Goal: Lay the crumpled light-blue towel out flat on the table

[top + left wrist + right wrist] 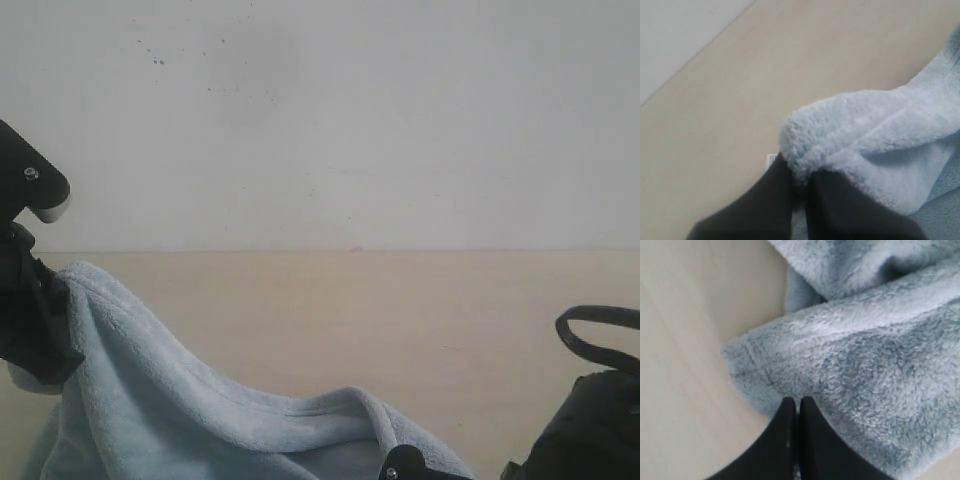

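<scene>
The light-blue fluffy towel (200,420) hangs in a slope from the left side down to the table (450,300). My left gripper (800,172) is shut on a raised corner of the towel (860,130), which bulges over its fingertips; a small white label (771,160) peeks out beside one finger. In the exterior view this gripper (55,300) holds the corner above the table at the far left. My right gripper (799,400) is shut, its tips at the towel's edge (850,365) close to a hemmed corner (740,357) that lies on the table.
A white speckled wall (350,120) rises behind the table. The right arm's black body and cable loop (595,400) fill the lower right of the exterior view. Bare beige table (680,340) lies beside the towel's corner.
</scene>
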`<state>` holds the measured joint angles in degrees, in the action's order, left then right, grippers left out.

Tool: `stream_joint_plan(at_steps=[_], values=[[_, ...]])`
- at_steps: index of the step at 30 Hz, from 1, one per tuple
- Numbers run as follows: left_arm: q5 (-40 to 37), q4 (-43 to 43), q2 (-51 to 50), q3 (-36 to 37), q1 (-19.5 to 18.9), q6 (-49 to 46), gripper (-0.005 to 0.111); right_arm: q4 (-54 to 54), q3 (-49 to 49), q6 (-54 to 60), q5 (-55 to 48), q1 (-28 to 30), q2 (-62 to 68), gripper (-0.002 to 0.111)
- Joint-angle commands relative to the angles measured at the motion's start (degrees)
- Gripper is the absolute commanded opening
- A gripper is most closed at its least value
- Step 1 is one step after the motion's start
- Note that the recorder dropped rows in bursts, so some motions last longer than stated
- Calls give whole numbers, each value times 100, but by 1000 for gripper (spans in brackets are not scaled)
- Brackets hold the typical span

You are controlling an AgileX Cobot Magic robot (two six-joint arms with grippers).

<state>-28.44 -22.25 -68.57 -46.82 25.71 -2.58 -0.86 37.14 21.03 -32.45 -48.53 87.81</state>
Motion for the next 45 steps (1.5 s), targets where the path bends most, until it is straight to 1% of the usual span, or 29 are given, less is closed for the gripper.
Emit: stream_joint_plan(at_steps=[1, 4, 6, 8, 11, 13, 15, 23, 26, 28, 29, 32, 34, 36, 40, 42, 45], values=[[-7, 67, -8, 19, 18, 43, 4, 292, 74, -313, -264, -2, -4, 0], [-7, 67, -8, 19, 18, 43, 4, 306, 87, -300, -292, -2, -4, 0], [-7, 67, -8, 19, 18, 43, 4, 526, 117, -481, -305, -2, -4, 0], [-7, 67, -8, 19, 18, 43, 4, 1223, 203, -1478, -328, -2, -4, 0], [-14, 67, -8, 19, 18, 43, 4, 2716, 216, -3077, -213, 10, -4, 0], [-54, 67, -8, 19, 18, 43, 4, 3493, 216, -4134, -122, 145, -4, 0], [-89, 50, -8, 19, 18, 43, 4, 3712, 216, -4465, -23, 391, -4, 0], [-89, 50, -8, 19, 18, 43, 4, 3712, 216, -4610, -103, 1541, 0, 0], [-89, 50, -8, 19, 18, 43, 4, 3701, 216, -4600, -133, 1719, 0, 2], [-103, 49, -8, 19, 18, 43, 4, 3672, 216, -4600, -97, 1719, 0, 10], [-112, 49, -8, 19, 18, 43, 4, 3586, 216, -4600, -7, 1719, 0, 17], [-115, 49, -8, 19, 18, 43, 4, 3507, 216, -4600, 148, 1719, 0, 32], [-126, 49, -8, 19, 18, 43, 4, 3507, 216, -4600, 212, 1719, 0, 39], [-143, 49, -8, 19, 18, 43, 4, 3507, 228, -4600, 222, 1719, 0, 41], [-154, 49, -8, 19, 18, 43, 4, 3368, 436, -4575, 74, 1591, -115, 40], [-154, 49, -8, 19, 18, 43, 4, 3208, 582, -4302, -145, 1407, -289, 40], [-154, 49, -8, 19, 18, 43, 4, 2719, 659, -3517, -286, 1030, -578, 40]])
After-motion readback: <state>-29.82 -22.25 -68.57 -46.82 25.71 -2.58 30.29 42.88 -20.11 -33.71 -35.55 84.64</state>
